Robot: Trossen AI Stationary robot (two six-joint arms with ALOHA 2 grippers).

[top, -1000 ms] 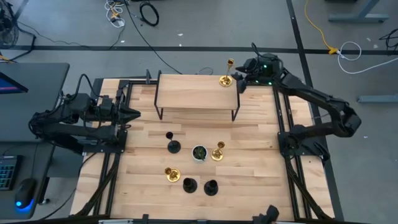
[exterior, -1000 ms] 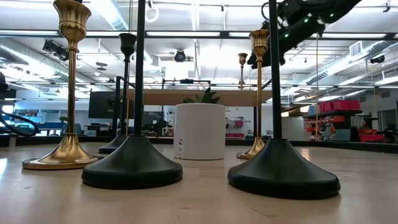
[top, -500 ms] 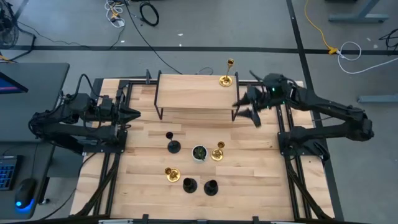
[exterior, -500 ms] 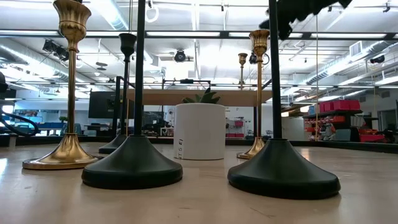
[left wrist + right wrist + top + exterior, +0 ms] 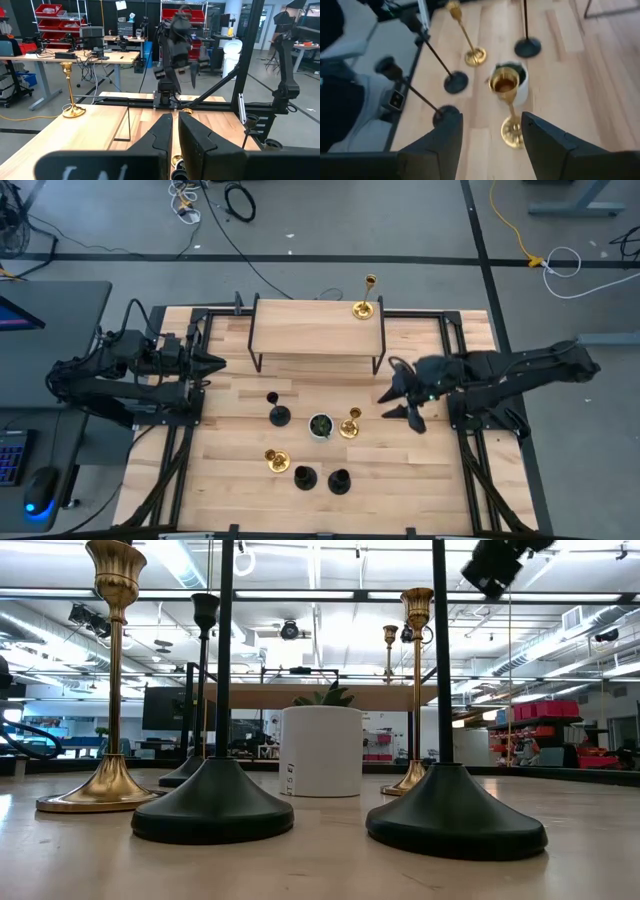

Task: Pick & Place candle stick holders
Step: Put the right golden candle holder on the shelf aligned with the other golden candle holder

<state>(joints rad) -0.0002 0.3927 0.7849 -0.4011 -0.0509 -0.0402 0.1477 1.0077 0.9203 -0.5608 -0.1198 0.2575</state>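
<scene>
Seen from above, one gold candle stick holder (image 5: 365,305) stands on the far right corner of the raised wooden shelf (image 5: 300,325), so one placement looks done. Five more remain on the table (image 5: 420,470): a gold holder by the pot (image 5: 350,423), just in front of the right gripper (image 5: 400,396) and closest to it; a white-rimmed pot (image 5: 320,425) touching or just beside that holder on its far side from the gripper; a black holder (image 5: 278,412) beyond the pot; and a second gold holder (image 5: 276,460) with two black holders (image 5: 304,475) (image 5: 339,480) clustered farther off, toward the table's near edge. The right gripper is about half open and holds nothing; in its wrist view the gold holder's cup sits between its two fingers (image 5: 555,145). By judgement, the task is about one sixth complete, and this nearest gold holder is the likely next pick. The left gripper (image 5: 210,362) waits at the table's left edge, its fingers nearly closed and empty. Compared with one second ago, the right gripper has left the shelf, where it stood beside the placed gold holder, and has swung down toward the table group; nothing else has moved.
</scene>
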